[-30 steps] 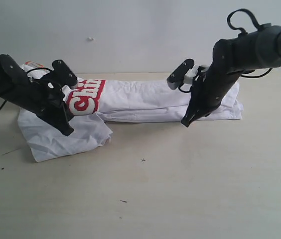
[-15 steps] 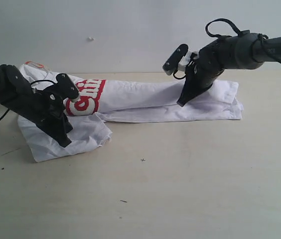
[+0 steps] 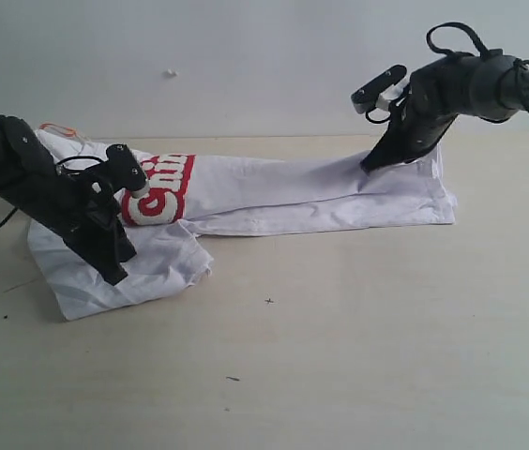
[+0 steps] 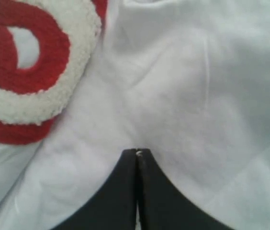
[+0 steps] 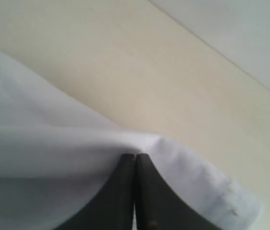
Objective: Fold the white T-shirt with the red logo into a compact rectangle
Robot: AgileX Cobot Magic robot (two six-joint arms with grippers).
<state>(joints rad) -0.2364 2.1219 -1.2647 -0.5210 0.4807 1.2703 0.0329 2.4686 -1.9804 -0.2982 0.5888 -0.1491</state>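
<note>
Nearest, the left gripper (image 3: 114,274) has its jaws pressed together, tips against the bunched near-left part of the white T-shirt (image 3: 283,192), which lies as a long strip across the table (image 3: 340,328). Just behind is the red logo (image 3: 157,187). Farther right, the right gripper (image 3: 368,169) is closed at a raised fold at the shirt's far edge.

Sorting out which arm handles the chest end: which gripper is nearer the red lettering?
The left gripper, shut on the T-shirt beside the red logo. The right gripper is closed at the shirt's far end, away from the lettering.
</note>
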